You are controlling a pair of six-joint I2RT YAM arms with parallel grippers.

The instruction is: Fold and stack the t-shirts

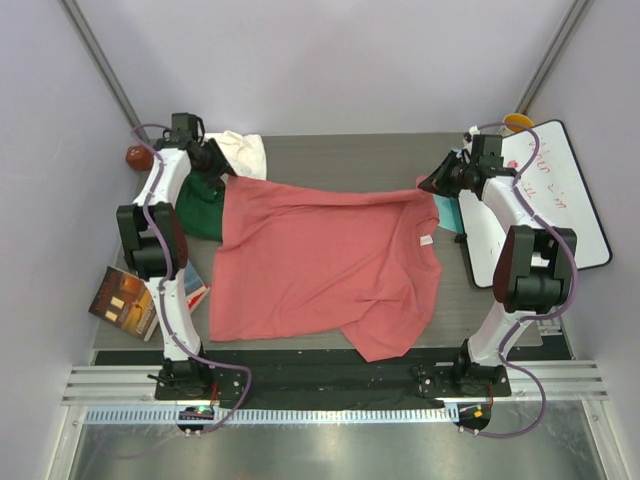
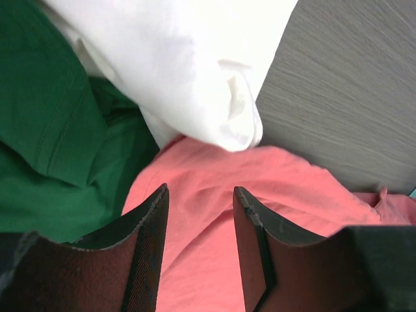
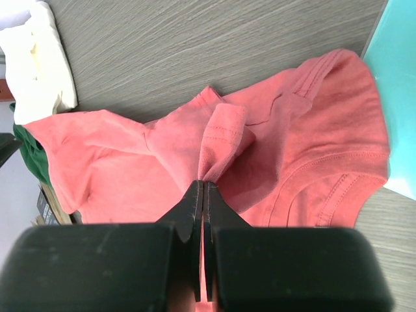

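Observation:
The salmon-pink t-shirt (image 1: 320, 265) lies spread across the middle of the table, its white neck label (image 1: 426, 240) at the right. My right gripper (image 3: 203, 184) is shut on a pinched fold of its cloth (image 3: 224, 140) at the far right corner (image 1: 425, 190). My left gripper (image 2: 200, 192) hangs open over the shirt's far left corner (image 2: 214, 195), with nothing between its fingers. The dark green t-shirt (image 2: 52, 143) lies bunched at the left (image 1: 200, 205). The cream-white t-shirt (image 2: 175, 58) lies beyond it at the far left (image 1: 242, 152).
A teal sheet (image 1: 448, 210) and a whiteboard (image 1: 545, 195) lie at the right. A glossy book (image 1: 125, 300) overhangs the left edge by the left arm. A brown ball (image 1: 137, 157) sits at the far left corner.

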